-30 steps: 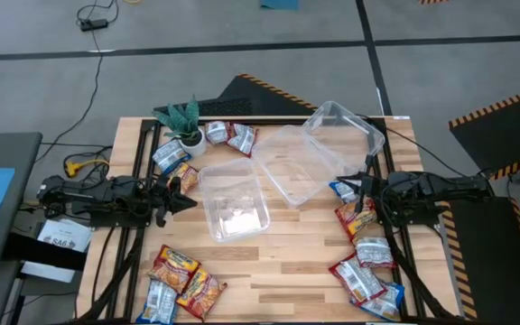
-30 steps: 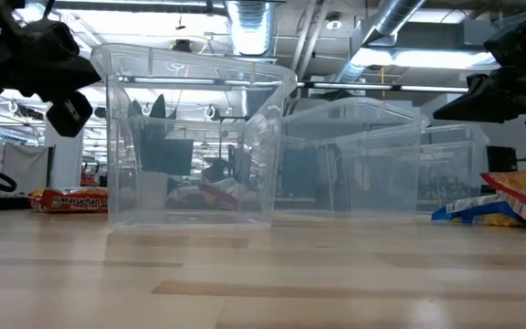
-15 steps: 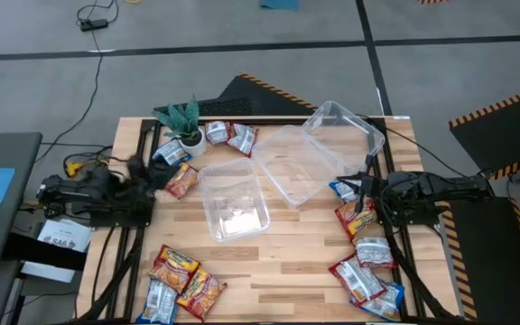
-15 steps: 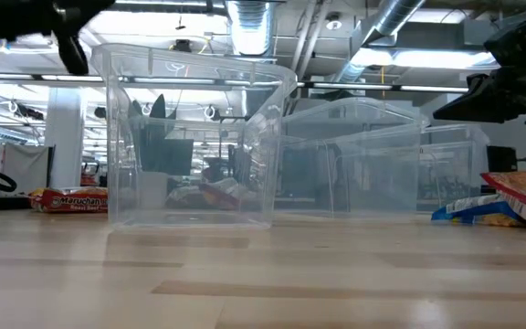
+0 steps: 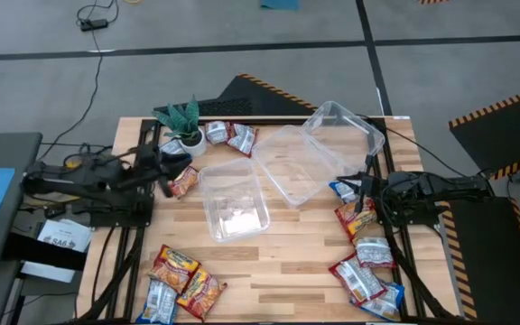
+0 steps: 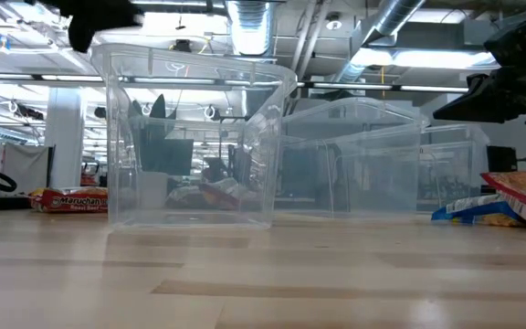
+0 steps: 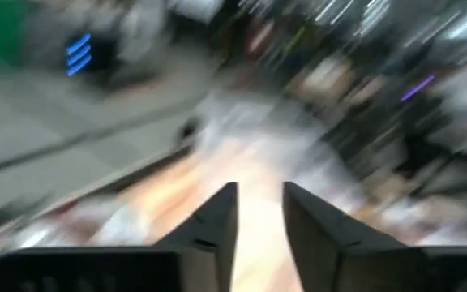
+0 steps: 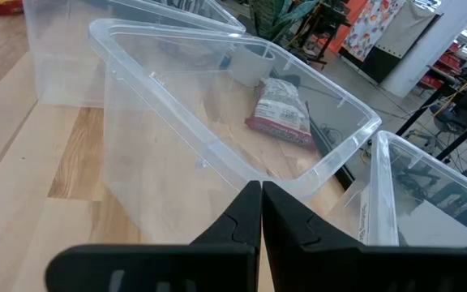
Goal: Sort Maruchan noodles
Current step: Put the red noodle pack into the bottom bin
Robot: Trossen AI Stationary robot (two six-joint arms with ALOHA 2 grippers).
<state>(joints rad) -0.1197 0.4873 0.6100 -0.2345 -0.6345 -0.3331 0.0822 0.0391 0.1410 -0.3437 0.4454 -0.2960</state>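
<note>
Maruchan noodle packets lie flat on the wooden table in three groups: by the plant at the far left (image 5: 231, 136), at the near left (image 5: 181, 279) and along the right edge (image 5: 361, 255). My left gripper (image 5: 171, 175) hangs raised above the far-left group, over a red packet (image 5: 184, 182). Its fingers (image 7: 217, 217) are open with nothing between them. My right gripper (image 8: 260, 195) waits at the right edge, shut and holding nothing, pointing at a clear tub (image 8: 217, 122).
Three clear plastic tubs stand mid-table: one near centre (image 5: 234, 202), one behind it (image 5: 297, 162), one at the far right (image 5: 343, 125). A small potted plant (image 5: 184, 120) stands at the far left corner. Bare wood lies along the near edge.
My left gripper has risen well above the table, up to the top of the low view. It has also drawn back toward the table's far edge and now hangs over the packets by the plant. The right arm has kept still.
</note>
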